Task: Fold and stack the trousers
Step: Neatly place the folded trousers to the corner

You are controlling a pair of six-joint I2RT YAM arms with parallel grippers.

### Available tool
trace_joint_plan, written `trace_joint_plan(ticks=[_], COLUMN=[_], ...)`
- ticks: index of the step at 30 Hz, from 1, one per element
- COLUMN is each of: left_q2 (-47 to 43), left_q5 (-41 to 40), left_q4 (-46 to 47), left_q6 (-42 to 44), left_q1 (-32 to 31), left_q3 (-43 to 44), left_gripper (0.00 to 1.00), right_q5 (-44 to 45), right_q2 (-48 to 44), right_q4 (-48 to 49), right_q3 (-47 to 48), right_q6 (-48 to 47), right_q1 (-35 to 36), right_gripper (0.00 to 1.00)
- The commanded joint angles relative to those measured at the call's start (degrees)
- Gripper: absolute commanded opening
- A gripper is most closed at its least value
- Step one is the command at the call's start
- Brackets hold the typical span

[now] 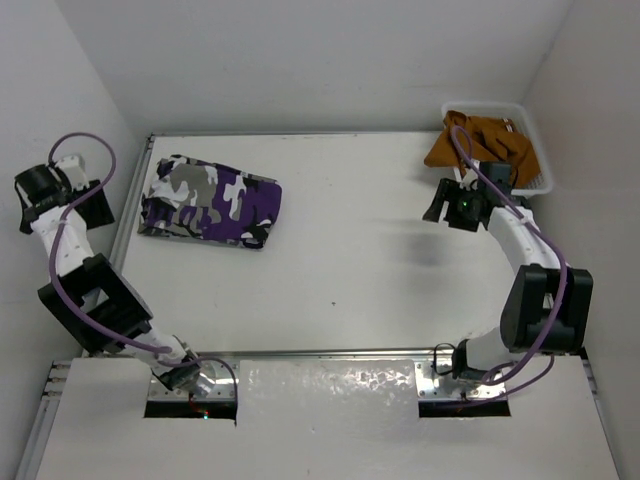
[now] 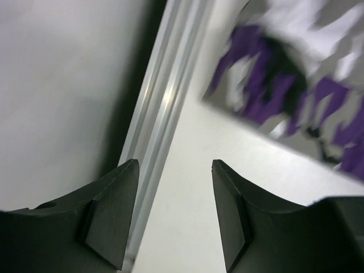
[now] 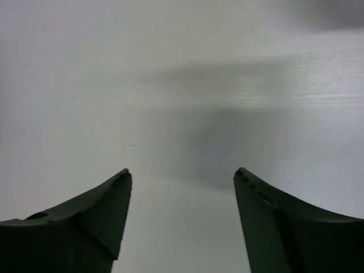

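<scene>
— Spotting the left gripper where?
— Up at the far left by the wall, over or just outside the rail that edges the table. Carried on an arm bent sharply at the elbow. Parted about halfway, with nothing between the fingers.
— And the right gripper?
— Reached out to the far right, hanging over bare tabletop just short of the white basket. Spread wider than the left, likewise holding nothing.
— Room to move?
— Plenty across the middle and the near side. Tighter at far left, hemmed by rail and wall. Tighter at far right too, beside the basket with the orange-brown garment spilling over its rim.
— Finding the trousers where?
— On the far-left part of the table, just right of the rail. Folded into a compact block, touched by neither gripper. Long axis roughly left to right, the right end swung slightly nearer. Hard to say which end carries the waistband; only a blurred camouflage corner in the left wrist view.
</scene>
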Motion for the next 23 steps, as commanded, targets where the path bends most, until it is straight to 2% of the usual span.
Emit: trace_joint_plan(ticks=[1, 6, 18, 23], left_q2=[-3.0, -6.4, -8.0, -8.2], left_q5=[-3.2, -7.1, -8.0, -8.2], left_q4=[-2.9, -1.7, -1.1, -1.3], left_q6=[-1.3, -1.7, -2.7, -2.2], left_q1=[4.2, 5.4, 5.4, 5.4], left_q3=[-5.7, -13.1, -15.8, -15.6], left_gripper=[0.52, 0.52, 0.52, 0.52], right_q5=[4.2, 9.7, 18.1, 17.9], right_q2=[-3.0, -3.8, -4.1, -7.9], right_q4=[-1.9, -3.1, -7.2, -2.8], right_q3=[-2.2, -3.0, -1.5, -4.9], right_q6=[0.9, 1.2, -0.1, -0.6], right_q1=[-1.9, -2.3, -2.2, -2.2], right_gripper=[0.74, 0.91, 0.94, 0.94])
